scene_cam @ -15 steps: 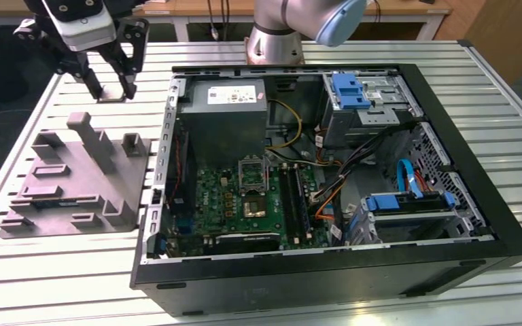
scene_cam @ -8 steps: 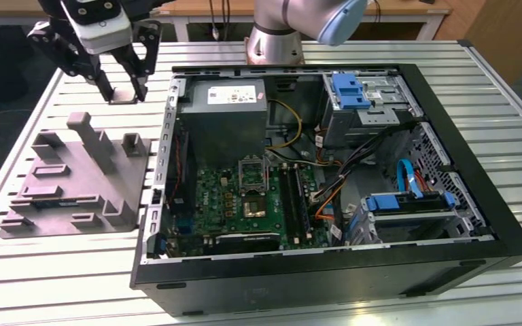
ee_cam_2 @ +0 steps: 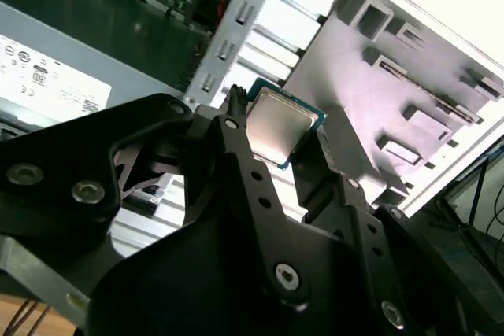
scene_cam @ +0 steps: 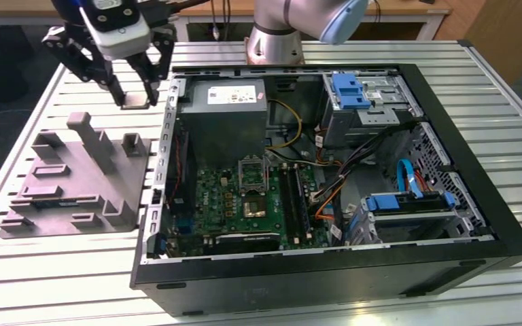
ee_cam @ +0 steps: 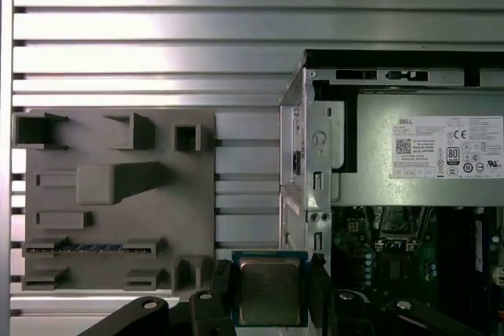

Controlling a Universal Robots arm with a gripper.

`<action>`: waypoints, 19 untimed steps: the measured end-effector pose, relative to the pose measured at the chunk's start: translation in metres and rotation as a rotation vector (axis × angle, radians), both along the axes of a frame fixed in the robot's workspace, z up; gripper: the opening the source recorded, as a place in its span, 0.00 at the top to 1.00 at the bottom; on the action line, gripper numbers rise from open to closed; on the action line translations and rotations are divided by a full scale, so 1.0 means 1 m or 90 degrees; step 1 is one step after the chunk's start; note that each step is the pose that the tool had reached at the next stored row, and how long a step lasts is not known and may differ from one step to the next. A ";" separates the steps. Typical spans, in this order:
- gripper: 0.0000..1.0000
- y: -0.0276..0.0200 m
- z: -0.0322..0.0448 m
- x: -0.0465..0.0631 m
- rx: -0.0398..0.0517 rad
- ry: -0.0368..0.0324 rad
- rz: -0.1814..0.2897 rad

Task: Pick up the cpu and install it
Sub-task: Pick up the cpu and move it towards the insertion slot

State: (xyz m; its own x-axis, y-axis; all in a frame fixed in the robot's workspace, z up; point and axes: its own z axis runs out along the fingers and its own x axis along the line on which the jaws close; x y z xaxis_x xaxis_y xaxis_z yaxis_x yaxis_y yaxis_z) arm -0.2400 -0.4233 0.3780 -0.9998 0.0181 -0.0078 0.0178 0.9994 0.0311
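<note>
Exterior view: gripper [scene_cam: 136, 100] pinching cpu [scene_cam: 136, 103] aloft, between moulded tray [scene_cam: 71, 187] and computer case [scene_cam: 334, 275] | second wrist view: fingers [ee_cam_2: 236, 135] clamp cpu [ee_cam_2: 279, 127] by opposite edges | first wrist view: cpu [ee_cam: 269, 290] lies flat, over the gap beside the case | handling: likely best carried level, grip even.

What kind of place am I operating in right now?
Probably a robotics lab or assembly test bench: an open computer case sits on a slatted aluminium table, a grey moulded tray lies beside it, and the tool grips the cpu.
</note>
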 end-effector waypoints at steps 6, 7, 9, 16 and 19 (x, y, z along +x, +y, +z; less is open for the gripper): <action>0.53 0.0000 -0.0011 0.027 0.0000 0.0001 0.000; 0.53 0.0000 -0.0012 0.032 0.0000 0.0001 0.000; 0.53 0.0000 -0.0016 0.041 0.0000 0.0001 0.000; 0.53 0.0000 -0.0027 0.073 0.0000 0.0001 0.000; 0.53 0.0000 -0.0034 0.086 0.0000 0.0001 0.000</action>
State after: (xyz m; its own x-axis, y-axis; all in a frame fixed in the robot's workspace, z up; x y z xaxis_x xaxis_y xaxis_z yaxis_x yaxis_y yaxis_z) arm -0.1535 -0.4233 0.3745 -0.9998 0.0179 -0.0077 0.0177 0.9994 0.0311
